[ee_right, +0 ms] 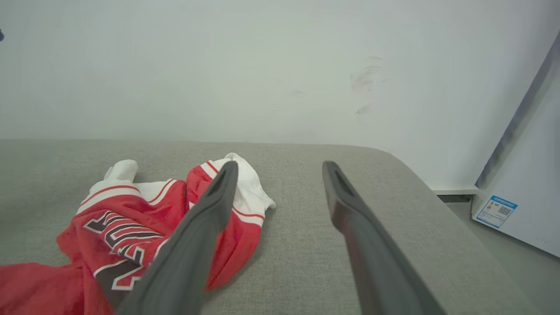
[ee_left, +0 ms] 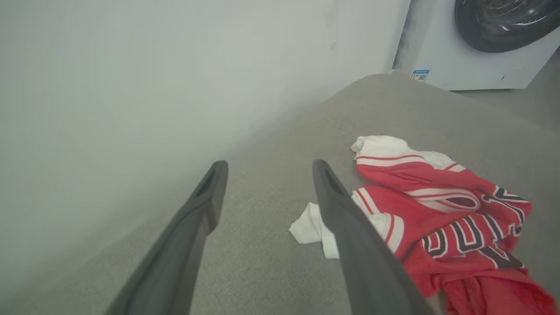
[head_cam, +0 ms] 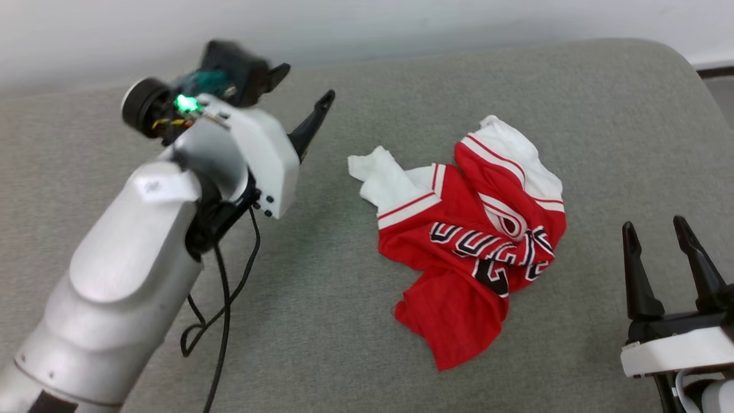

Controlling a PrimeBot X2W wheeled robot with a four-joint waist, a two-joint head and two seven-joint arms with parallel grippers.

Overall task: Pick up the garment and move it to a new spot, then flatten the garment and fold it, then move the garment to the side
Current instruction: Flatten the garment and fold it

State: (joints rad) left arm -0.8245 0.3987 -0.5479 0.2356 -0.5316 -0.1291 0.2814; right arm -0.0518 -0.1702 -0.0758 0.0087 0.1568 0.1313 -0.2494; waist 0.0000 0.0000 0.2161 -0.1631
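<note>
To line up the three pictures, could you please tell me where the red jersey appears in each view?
Head view: the jersey lies crumpled just right of centre on the grey cushion.
Left wrist view: the jersey is at the lower right.
Right wrist view: the jersey is at the lower left.
Shared landmark: the pale wall behind the grey cushion's far edge.

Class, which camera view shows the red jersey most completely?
Head view: the whole crumpled garment lies unobstructed on the grey cushion. Both wrist views crop its lower end, and the left claw or right claw overlaps it.
</note>
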